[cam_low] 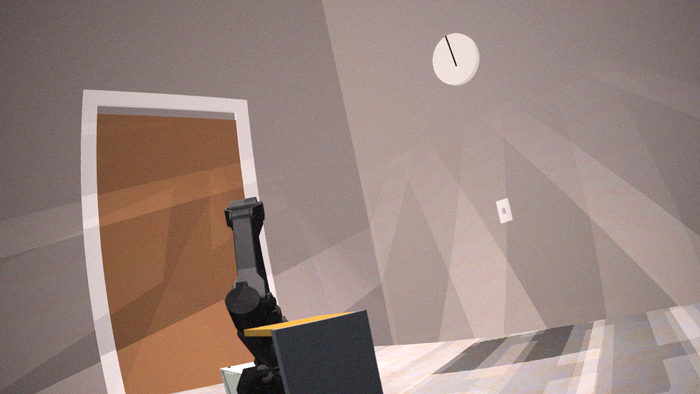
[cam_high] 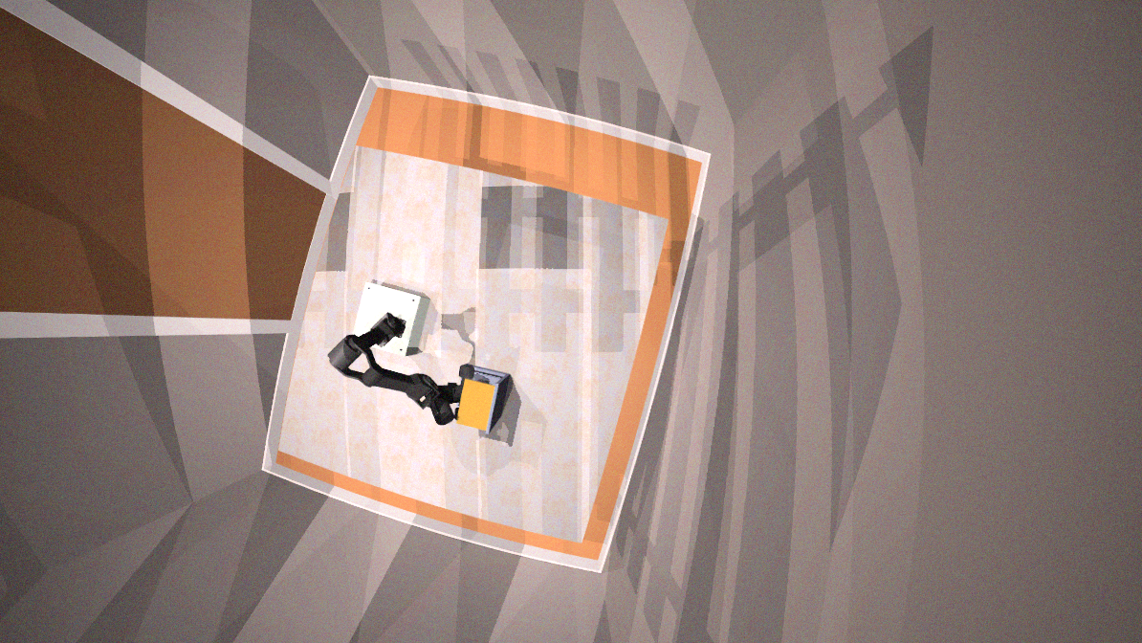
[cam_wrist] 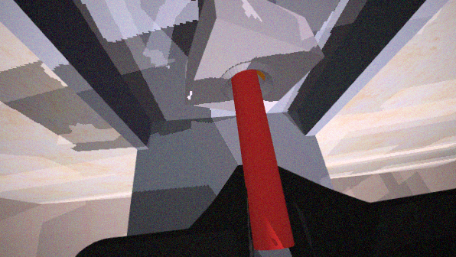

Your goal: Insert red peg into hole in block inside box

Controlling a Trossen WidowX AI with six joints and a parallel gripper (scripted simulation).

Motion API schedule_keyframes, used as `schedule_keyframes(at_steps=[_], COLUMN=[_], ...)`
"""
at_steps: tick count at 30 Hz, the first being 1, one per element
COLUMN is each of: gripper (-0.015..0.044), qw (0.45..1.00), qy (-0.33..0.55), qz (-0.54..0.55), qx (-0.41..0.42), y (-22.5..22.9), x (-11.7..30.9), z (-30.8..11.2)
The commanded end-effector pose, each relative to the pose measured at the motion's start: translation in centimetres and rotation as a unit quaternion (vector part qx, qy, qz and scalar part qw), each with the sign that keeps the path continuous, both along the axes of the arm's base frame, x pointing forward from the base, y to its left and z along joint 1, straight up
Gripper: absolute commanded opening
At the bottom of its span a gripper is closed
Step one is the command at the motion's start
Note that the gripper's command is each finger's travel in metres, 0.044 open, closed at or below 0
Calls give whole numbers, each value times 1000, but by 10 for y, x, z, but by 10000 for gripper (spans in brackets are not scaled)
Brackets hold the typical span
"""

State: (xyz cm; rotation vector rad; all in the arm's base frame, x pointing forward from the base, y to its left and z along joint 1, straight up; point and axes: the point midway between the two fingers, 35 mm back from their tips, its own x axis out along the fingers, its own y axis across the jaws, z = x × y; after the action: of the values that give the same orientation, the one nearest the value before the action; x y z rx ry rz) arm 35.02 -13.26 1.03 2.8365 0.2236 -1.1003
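My gripper (cam_wrist: pixel 252 170) is shut on the red peg (cam_wrist: pixel 255 134), seen in the wrist view between the black fingers. The fingers are hidden under the orange-yellow roof (cam_high: pixel 477 405) (cam_low: pixel 303 323) in the top and exterior views. The peg's far end overlaps the round hole (cam_wrist: pixel 262 75) in the top of the grey block (cam_wrist: pixel 260 40); orange shows in the hole beside it. Whether the tip is just above the hole or slightly inside cannot be told. The blue-grey box (cam_low: pixel 325 357) (cam_wrist: pixel 111 73) stands around the block, with the gripper in through its open front.
The box's side walls rise on both sides of the block in the wrist view. The roof is close over the gripper in the top view. The arm (cam_high: pixel 391 379) (cam_low: pixel 246 251) reaches in from the white base block (cam_high: pixel 409 309), left of the box.
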Motion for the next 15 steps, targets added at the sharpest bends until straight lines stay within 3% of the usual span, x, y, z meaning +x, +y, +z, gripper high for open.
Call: schedule_keyframes(at_steps=[1, 15], gripper=[0, 0], qw=[1000, 1000], qy=[11, 11], qz=[-2, -2], qx=[5, 5], y=[1, 1], x=[-3, -3], z=[-10, -12])
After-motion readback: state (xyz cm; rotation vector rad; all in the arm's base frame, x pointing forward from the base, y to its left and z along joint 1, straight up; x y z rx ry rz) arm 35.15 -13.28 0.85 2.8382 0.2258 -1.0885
